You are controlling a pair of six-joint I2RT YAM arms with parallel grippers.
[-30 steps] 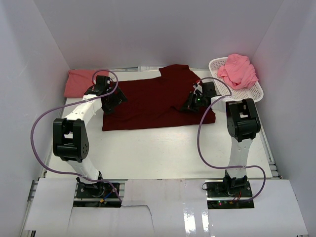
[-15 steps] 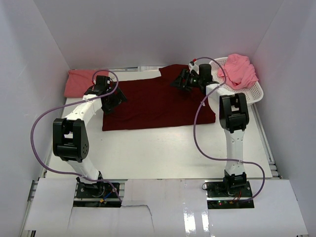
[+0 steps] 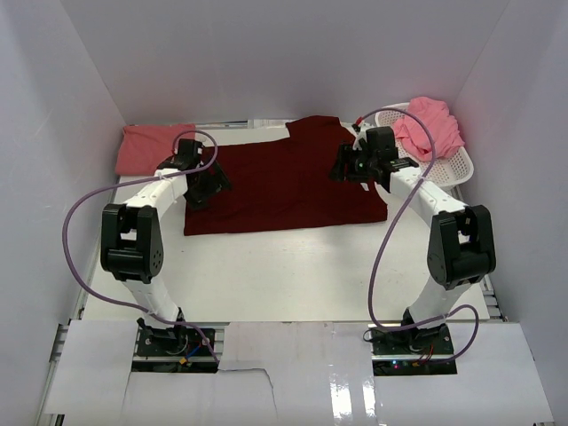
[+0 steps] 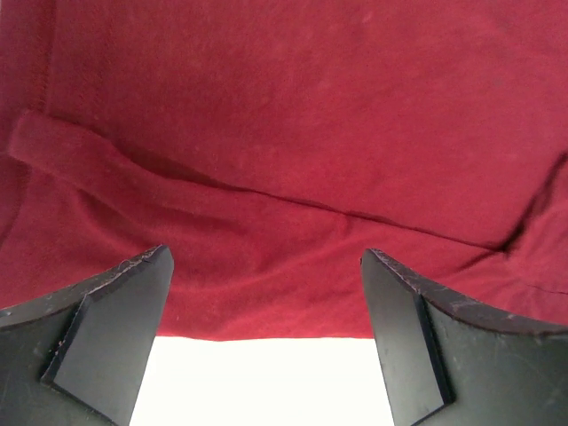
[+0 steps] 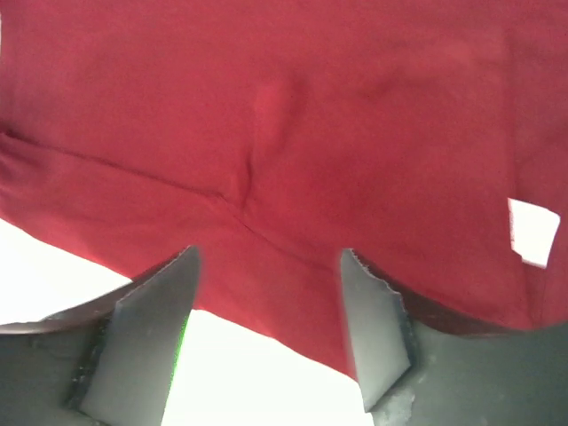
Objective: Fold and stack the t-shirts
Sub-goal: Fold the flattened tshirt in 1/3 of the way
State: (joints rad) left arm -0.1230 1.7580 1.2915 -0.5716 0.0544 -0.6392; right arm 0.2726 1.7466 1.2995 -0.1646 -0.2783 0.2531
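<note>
The maroon t-shirt (image 3: 284, 182) lies flat left of the basket (image 3: 448, 173). The left hand (image 3: 207, 185) and right hand (image 3: 346, 166) hover wide and empty over its sides; they should probably pinch both edges evenly.

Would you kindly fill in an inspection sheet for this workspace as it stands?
Surface: white table.
Job's things: maroon t-shirt spread flat mid-table; salmon t-shirt at far left corner; pink t-shirt bunched in basket.
Clutter: white basket at far right.
End effectors: left end effector and right end effector both open over the maroon t-shirt's edges, holding nothing.
Cables: purple cables loop beside each arm.
Surroundings: plain white walls.
</note>
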